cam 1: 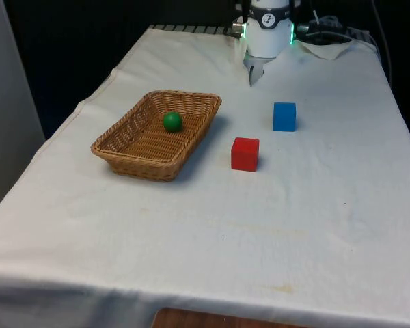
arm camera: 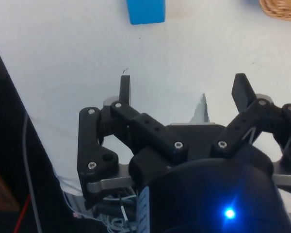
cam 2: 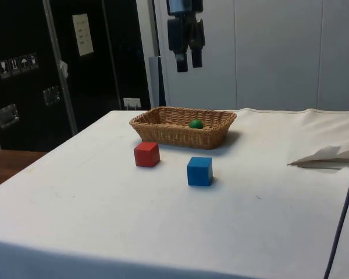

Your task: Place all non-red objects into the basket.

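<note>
A woven basket (cam 1: 123, 147) (cam 2: 163, 136) lies on the white cloth at the front view's left, and a green ball (cam 1: 172, 121) (cam 2: 196, 124) rests inside it. Beside it on the cloth stand a red cube (cam 1: 245, 154) (cam 2: 146, 154) and a blue cube (cam 1: 284, 116) (cam 2: 199, 171), a little apart from each other. My gripper (cam 2: 186, 61) (arm camera: 183, 90) hangs high above the table, open and holding nothing. In the wrist view the blue cube (arm camera: 145, 10) lies beyond the fingertips (arm camera: 125, 87) and a corner of the basket (arm camera: 281, 8) shows.
A crumpled white sheet (cam 1: 328, 48) (cam 2: 326, 156) lies near the robot's end of the table, with a dark cable (cam 2: 343, 221) running past it. The cloth drops off at the table's edges except at the robot's end.
</note>
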Robot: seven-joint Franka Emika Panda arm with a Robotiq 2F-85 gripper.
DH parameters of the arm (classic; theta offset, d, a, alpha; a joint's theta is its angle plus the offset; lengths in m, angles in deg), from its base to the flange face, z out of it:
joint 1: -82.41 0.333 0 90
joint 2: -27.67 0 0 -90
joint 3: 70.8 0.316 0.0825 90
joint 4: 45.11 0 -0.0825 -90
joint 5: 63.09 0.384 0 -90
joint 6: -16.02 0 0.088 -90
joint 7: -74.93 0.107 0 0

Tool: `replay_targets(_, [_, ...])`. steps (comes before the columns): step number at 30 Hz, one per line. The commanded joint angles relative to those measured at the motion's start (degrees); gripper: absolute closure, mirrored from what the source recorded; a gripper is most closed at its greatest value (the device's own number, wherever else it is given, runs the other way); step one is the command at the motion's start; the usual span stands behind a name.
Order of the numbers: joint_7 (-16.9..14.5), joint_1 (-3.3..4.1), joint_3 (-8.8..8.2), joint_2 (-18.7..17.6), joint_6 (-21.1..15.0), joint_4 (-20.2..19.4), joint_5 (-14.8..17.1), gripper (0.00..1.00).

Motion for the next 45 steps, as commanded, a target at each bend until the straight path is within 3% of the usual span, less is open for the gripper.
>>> replay_targets(1, [1.2, 0.06, 0.74, 0.1, -0.9, -0.6, -0.7, 0.00])
replay_targets(5, [1.1, 0.00, 1.55, 0.0, -0.6, -1.0, 0.0, 0.00])
replay_targets(7, [2.8, 0.06, 2.92, 0.3, -2.3, -2.4, -0.7, 0.00])
replay_targets(13, [3.9, 0.29, 5.21, 0.1, -5.8, -5.4, -0.1, 0.00])
replay_targets(15, [3.6, 0.00, 5.56, 0.1, -5.7, -5.8, 0.1, 0.00])
replay_targets(16, [4.4, 0.34, 6.42, -0.2, -8.0, -7.0, 0.2, 0.00])
replay_targets(22, [5.4, 0.46, 9.22, -1.7, -12.7, -9.8, 0.8, 0.00])
replay_targets(23, [4.8, 0.06, 8.48, -1.0, -10.8, -9.2, 0.4, 0.00])
replay_targets(25, [5.8, 0.52, 10.03, -2.5, -14.0, -10.1, 0.9, 0.00])
replay_targets(28, [6.0, 0.29, 10.89, -4.0, -15.9, -10.5, 0.7, 0.00])
replay_targets(36, [4.5, -0.29, 10.14, -8.1, -20.6, -10.8, 0.7, 0.00])
replay_targets(45, [3.1, -0.11, 9.11, -11.4, -25.6, -11.7, 1.4, 0.00])
